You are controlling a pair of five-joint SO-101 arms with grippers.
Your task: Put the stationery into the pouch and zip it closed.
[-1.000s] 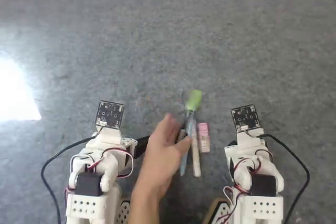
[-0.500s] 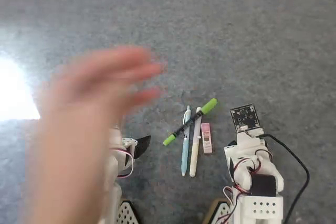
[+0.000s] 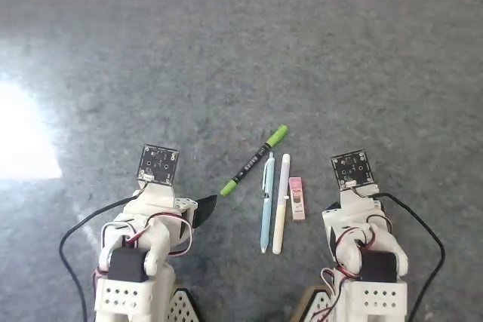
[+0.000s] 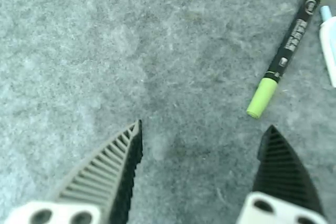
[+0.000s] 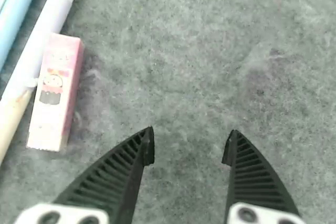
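Four items on the table (image 3: 339,58): green-tipped marker (image 3: 253,161), blue pen (image 3: 266,203), cream pen (image 3: 280,203), pink eraser (image 3: 296,198). Left gripper (image 4: 205,126), right gripper (image 5: 191,131): fingers spread apart.

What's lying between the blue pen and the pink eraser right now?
The cream pen lies there, roughly parallel to the blue pen and close beside the eraser; the high view shows it.

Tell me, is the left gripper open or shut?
Open. The left gripper has its fingers far apart in the left wrist view, with bare grey table between them.
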